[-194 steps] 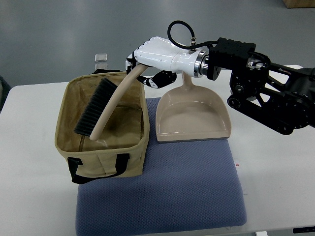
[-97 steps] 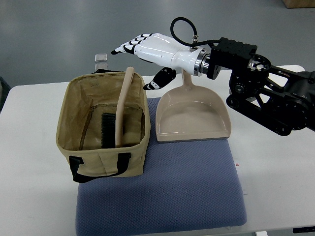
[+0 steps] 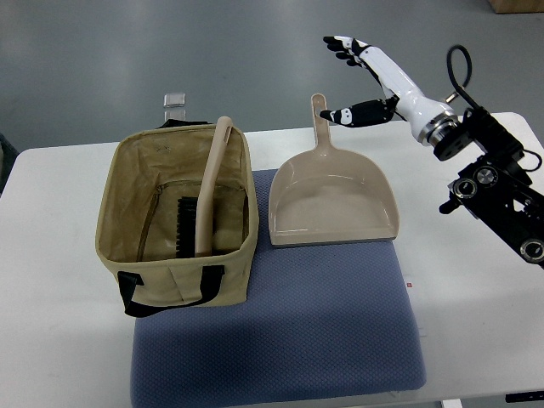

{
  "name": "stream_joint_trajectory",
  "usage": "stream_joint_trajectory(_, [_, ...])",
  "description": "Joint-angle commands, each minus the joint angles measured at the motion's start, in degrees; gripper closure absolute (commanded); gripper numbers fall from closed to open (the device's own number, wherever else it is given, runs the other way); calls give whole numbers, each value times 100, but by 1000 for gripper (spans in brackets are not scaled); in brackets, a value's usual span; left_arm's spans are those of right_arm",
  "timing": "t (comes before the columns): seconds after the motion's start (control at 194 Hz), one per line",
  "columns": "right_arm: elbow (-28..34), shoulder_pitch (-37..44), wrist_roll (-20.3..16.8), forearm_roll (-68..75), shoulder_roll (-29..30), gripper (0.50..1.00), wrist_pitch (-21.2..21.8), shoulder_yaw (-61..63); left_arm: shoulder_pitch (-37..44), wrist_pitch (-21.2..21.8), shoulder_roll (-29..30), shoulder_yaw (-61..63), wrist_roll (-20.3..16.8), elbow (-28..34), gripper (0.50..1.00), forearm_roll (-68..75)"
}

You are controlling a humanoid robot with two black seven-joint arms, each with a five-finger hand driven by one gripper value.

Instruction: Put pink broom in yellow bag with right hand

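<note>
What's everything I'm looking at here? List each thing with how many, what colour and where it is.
bag: one, tan-yellow with black handles, open, on the left end of the cushion.
broom: one, beige-pink handle with black bristles, inside the bag, handle leaning on its far rim.
dustpan: one, beige-pink, lying flat on the cushion right of the bag.
cushion: one, blue-grey, on the table.
table: one, white, under everything.
small clear object: one, behind the bag; too small to identify.
right hand: one, white with black fingertips, raised past the dustpan handle, fingers spread, holding nothing.
</note>
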Motion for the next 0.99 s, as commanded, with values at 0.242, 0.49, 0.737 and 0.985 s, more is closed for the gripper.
stream_joint_trajectory(0.242, [-6, -1117, -2, 2159, 654, 609, -818, 1045, 1, 0, 0, 0, 0, 0, 500, 0])
stream_joint_trajectory(0.49, [-6, -1636, -2, 2177, 1287, 585, -835, 1677, 1, 0, 0, 0, 0, 0, 500, 0])
stream_joint_trajectory(0.737, [-24, -1724, 16, 2177, 1383, 576, -835, 1774, 1, 0, 0, 0, 0, 0, 500, 0])
stream_joint_trajectory(0.985, [-120, -1776, 60, 2177, 1436, 574, -853, 1757, 1, 0, 0, 0, 0, 0, 500, 0])
